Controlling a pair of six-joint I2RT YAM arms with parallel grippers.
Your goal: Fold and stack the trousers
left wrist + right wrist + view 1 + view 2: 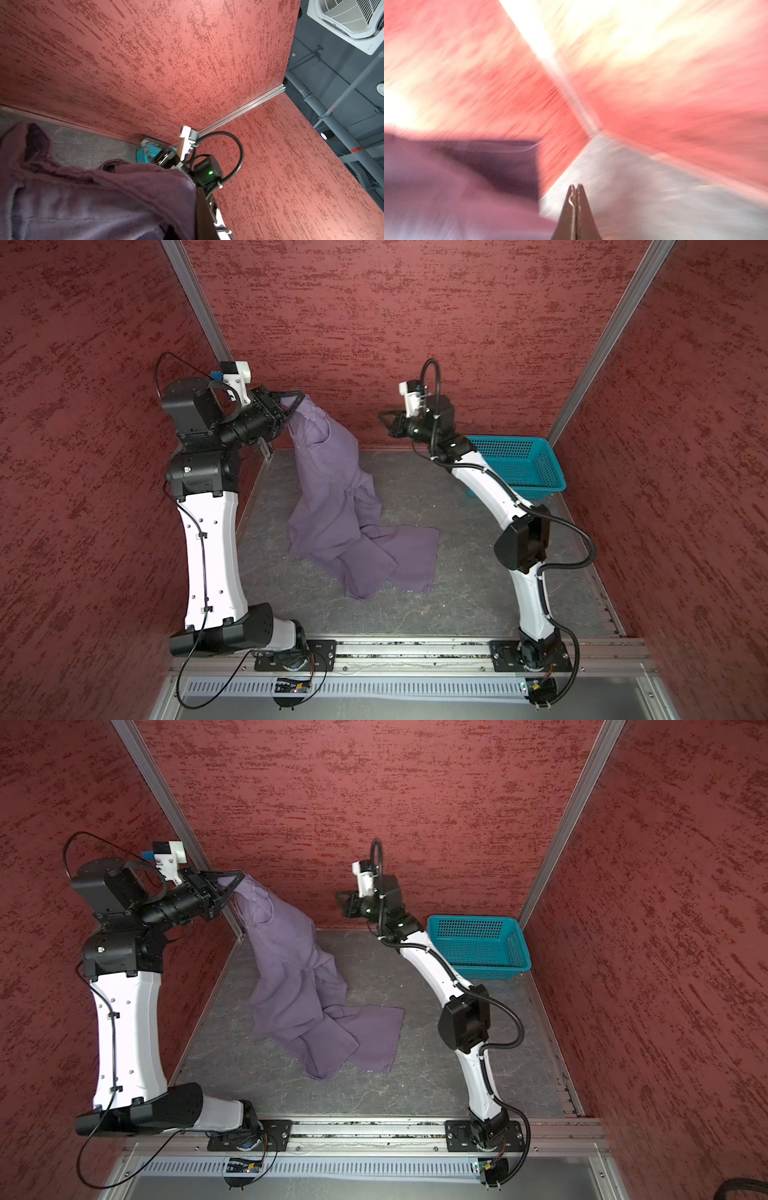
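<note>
Left pincer (pixel 300 398) clamps one trousers (pixel 332 497) (lifted); right pincer (pixel 576 187) closed, empty; one basket (pixel 517 462).

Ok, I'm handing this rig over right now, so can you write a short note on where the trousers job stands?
Left gripper: shut on the waist end of the trousers, holding it up by the back left corner.
Right gripper: shut, empty, raised clear of the cloth.
Trousers: legs crumpled on the table; basket at back right.
Done: no fold yet.
To do: spread flat, fold, stack.
</note>
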